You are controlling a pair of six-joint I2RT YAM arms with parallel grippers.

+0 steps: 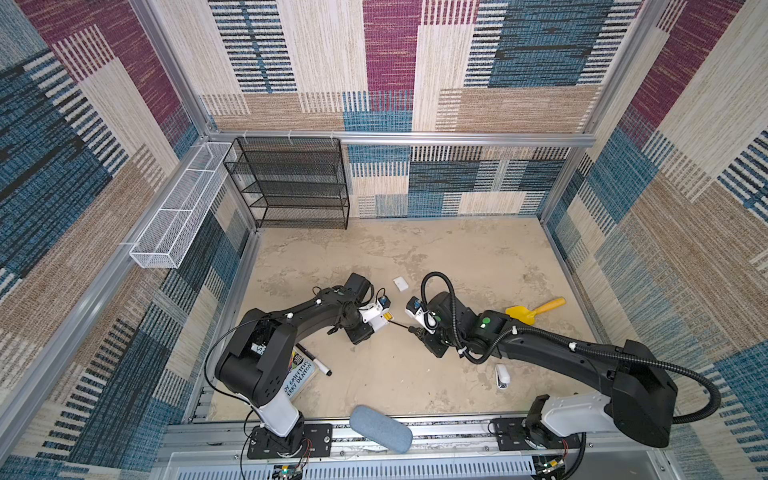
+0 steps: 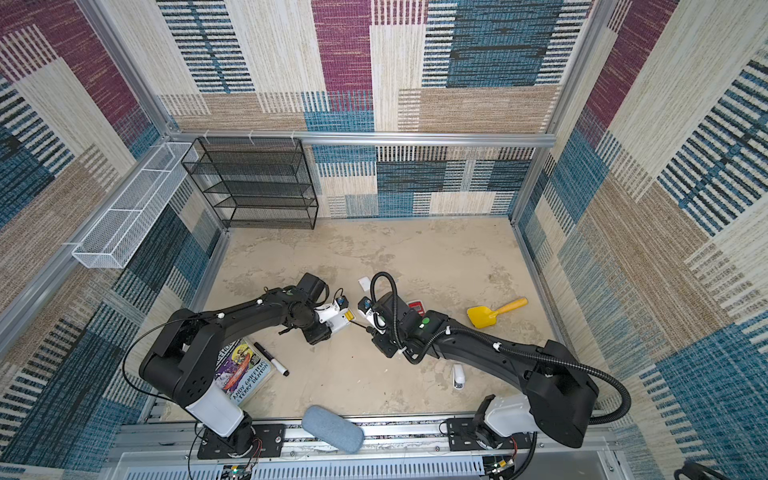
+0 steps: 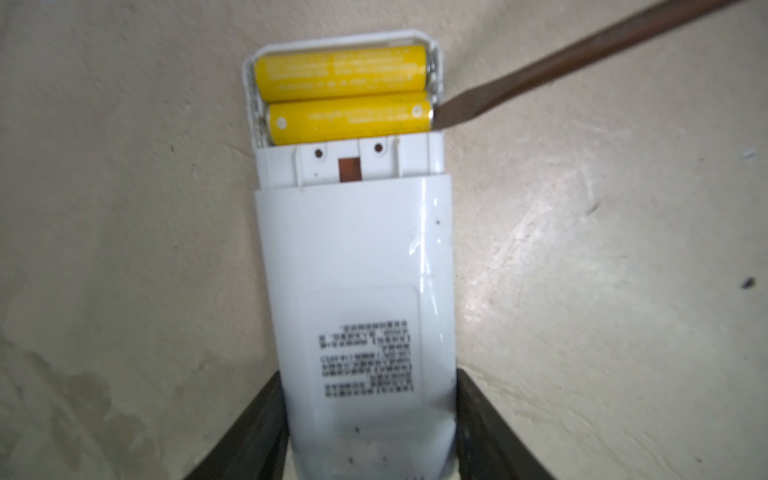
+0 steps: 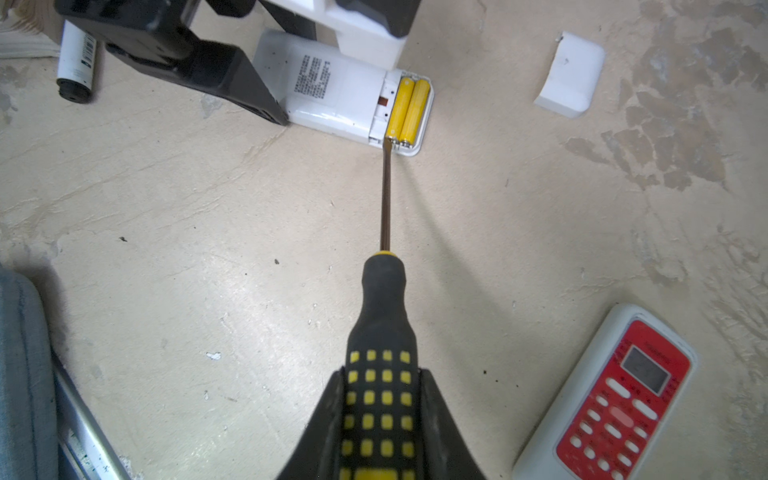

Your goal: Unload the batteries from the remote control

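Clamps the white remote [image 3: 353,270] by its sides in the left gripper [image 3: 369,374], with fingers [image 3: 245,440] spread to its width. Has the two yellow batteries [image 3: 345,95] side by side in the open bay at the remote's right end, clear of those fingers. Pinches the screwdriver [image 4: 383,299] handle in the narrowly parted right gripper [image 4: 381,372], with the blade tip at the end of the battery nearer the left fingers. Gives only a yellow fleck of them in both top views; shows the tip's place from the wrist views alone.
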